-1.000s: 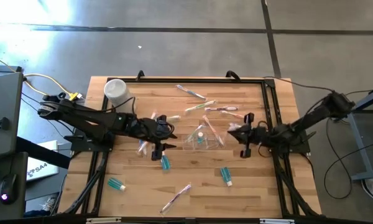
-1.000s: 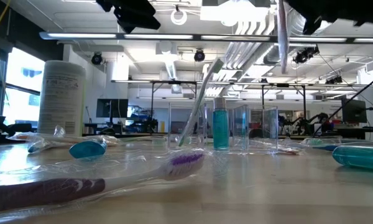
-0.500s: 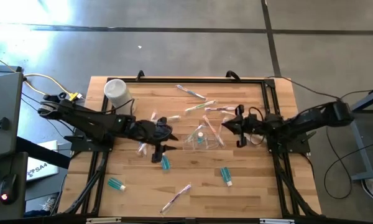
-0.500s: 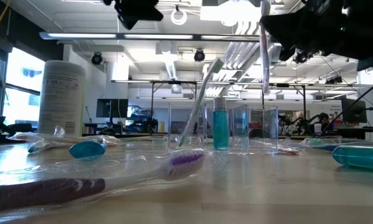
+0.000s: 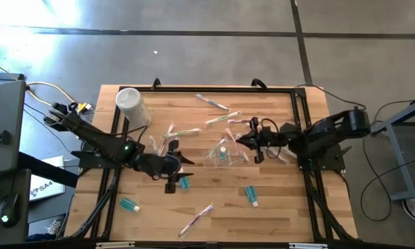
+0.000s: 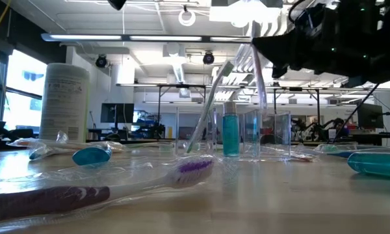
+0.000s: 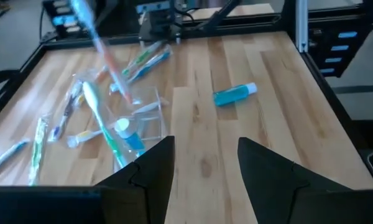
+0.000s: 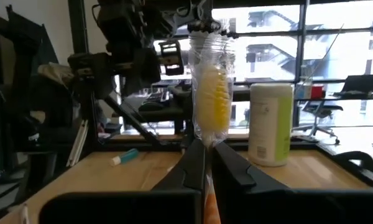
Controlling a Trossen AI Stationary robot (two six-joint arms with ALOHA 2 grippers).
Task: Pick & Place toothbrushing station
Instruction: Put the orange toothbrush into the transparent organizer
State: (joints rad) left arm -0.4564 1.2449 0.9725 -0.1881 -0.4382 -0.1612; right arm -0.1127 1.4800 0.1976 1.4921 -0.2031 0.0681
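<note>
Two arms are working over the wooden table [image 5: 277, 207] in the high view. R gripper [image 5: 243, 140] is sitting just right of the clear toothbrushing station [image 5: 225, 155] at table centre, jaws clenched on a wrapped toothbrush [image 5: 241, 138]; vs a sec ago it has slid in from farther right toward the station. L gripper [image 5: 171, 166] is hovering left of the station, fingers partly apart, nothing seen in them; it has moved a little toward the near side since then. White cylindrical tub [image 5: 131, 105] is standing at the far-left corner. Loose wrapped brushes and teal tubes [image 5: 252, 196] are lying scattered round.

Low view: station [image 6: 247, 133] is standing upright mid-table, long axis running across the pic, a green-handled brush [image 6: 208, 107] leaning in it beside an upright teal tube [image 6: 230, 135]. R arm's held brush [image 6: 259, 78] is hanging tilted above the station's right part, closer in than before. Tub [image 6: 65, 103] carries a printed label, text too small to read. Purple-bristled brush [image 6: 117, 185] is lying in the foreground.

L wrist view: both dark fingers [image 7: 152, 171] are standing apart, empty; station [image 7: 127, 124] is ahead, holding brush and tube.

R wrist view: fingers [image 8: 193, 165] are pinching the wrapped yellow-bristled brush [image 8: 210, 93] upright; tub [image 8: 270, 124] beyond, label unreadable.
</note>
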